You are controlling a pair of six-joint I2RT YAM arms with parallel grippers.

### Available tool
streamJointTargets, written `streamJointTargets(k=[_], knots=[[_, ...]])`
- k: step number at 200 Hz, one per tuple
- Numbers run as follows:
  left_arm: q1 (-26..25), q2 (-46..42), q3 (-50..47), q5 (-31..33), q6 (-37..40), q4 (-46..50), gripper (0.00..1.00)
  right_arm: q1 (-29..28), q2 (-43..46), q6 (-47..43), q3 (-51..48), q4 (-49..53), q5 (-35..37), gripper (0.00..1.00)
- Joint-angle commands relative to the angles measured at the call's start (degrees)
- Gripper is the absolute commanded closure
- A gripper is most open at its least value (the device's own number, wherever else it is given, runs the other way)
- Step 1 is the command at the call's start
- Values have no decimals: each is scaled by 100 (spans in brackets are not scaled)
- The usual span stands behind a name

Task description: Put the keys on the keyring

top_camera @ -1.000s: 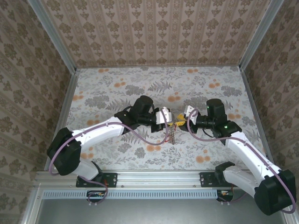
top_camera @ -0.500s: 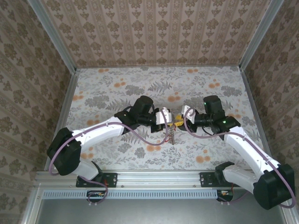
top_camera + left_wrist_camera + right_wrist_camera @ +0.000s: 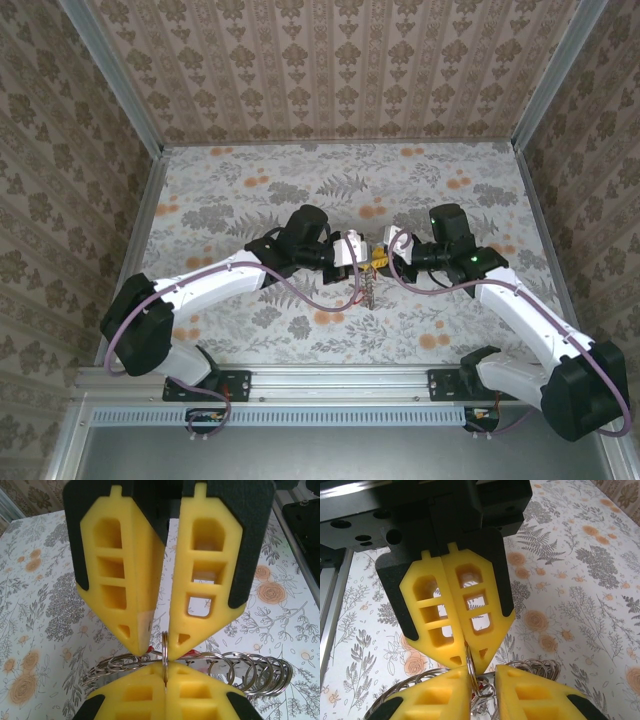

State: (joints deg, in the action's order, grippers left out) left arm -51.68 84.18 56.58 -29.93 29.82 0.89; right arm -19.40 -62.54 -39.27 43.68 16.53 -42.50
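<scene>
Left pincer (image 3: pixel 165 666) clamping keyring (image 3: pixel 255 672), floral tabletop (image 3: pixel 250 190), damask-papered walls (image 3: pixel 330 70), possibly fabric.

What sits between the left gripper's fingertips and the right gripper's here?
A thin metal ring, edge-on in both wrist views. The left gripper is shut on it, and it pokes into the gap between the right gripper's open fingers.

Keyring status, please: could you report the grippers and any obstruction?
Left gripper shut on keyring. Right gripper slightly open, straddling it. No obstruction seen.
</scene>
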Motion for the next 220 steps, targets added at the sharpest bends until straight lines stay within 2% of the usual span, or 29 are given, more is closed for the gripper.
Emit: streamJointTargets(k=[1, 66, 80, 134, 183, 209, 220], knots=[[-25, -129, 150, -99, 76, -159, 100, -39, -46, -81, 77, 7, 46, 80], [-17, -186, 30, -43, 59, -193, 100, -108, -94, -46, 97, 35, -36, 99], [0, -192, 6, -45, 23, -226, 95, -108, -78, -8, 85, -14, -57, 100], [131, -257, -213, -241, -235, -541, 91, -112, -4, 82, 6, -302, -253, 100], [340, -394, -580, -649, -652, -1227, 90, -110, 23, 412, -136, -813, -477, 100], [382, -459, -722, -936, -740, -1481, 93, -108, 5, 446, -141, -809, -497, 100], [402, -477, -731, -949, -759, -1496, 100, -109, 1, 444, -150, -792, -474, 100]])
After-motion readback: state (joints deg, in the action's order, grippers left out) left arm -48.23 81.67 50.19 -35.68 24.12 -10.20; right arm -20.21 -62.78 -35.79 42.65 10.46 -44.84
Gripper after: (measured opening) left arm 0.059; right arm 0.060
